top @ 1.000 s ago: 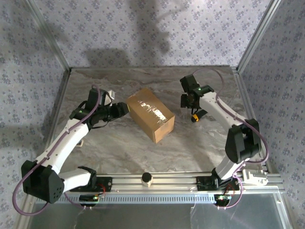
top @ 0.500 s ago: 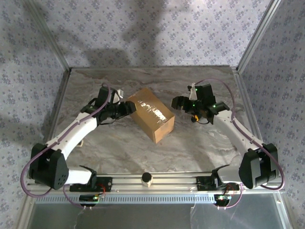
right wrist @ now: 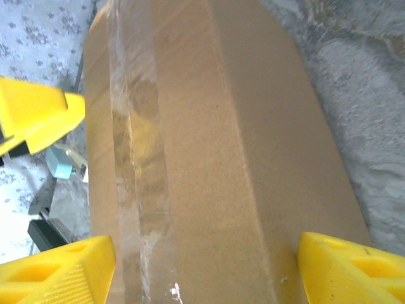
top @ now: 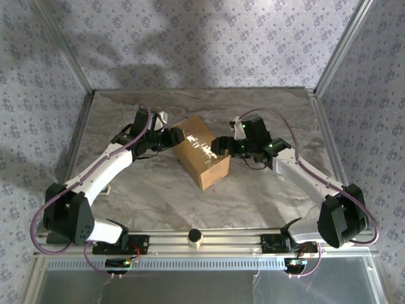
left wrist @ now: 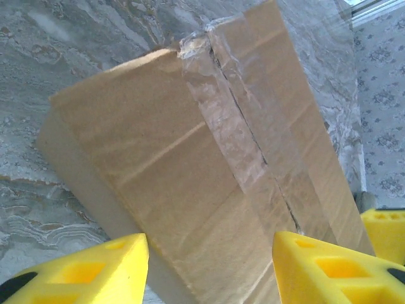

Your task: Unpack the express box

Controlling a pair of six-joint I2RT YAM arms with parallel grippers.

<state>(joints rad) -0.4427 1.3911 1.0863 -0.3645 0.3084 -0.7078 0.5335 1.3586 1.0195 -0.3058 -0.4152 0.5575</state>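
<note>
The express box [top: 199, 152] lies flat near the middle of the marbled tabletop [top: 266, 196], turned on a diagonal, flaps still shut under a strip of clear tape [left wrist: 234, 126]. The left hand [top: 171, 138] is at its far-left end with fingers partly spread. In the left wrist view they straddle the box's long left edge, and I cannot tell whether the pads touch cardboard. The right hand [top: 220, 147] is at the box's right side, released and spread wide, with one finger either side of the carton in its own view. Neither hand looks clenched on anything.

The carton looks like stiff, plain corrugated board and is probably light, so a sideways shove could skate it across the smooth stone. The bare cardboard side faces should give the best purchase. The tape is glossy and likely slick under the pads. It is wrinkled and ragged at the far-left end, which seems the likeliest spot to start peeling while the other hand braces the box.

No print, label or brand can be read on any visible face.
</note>
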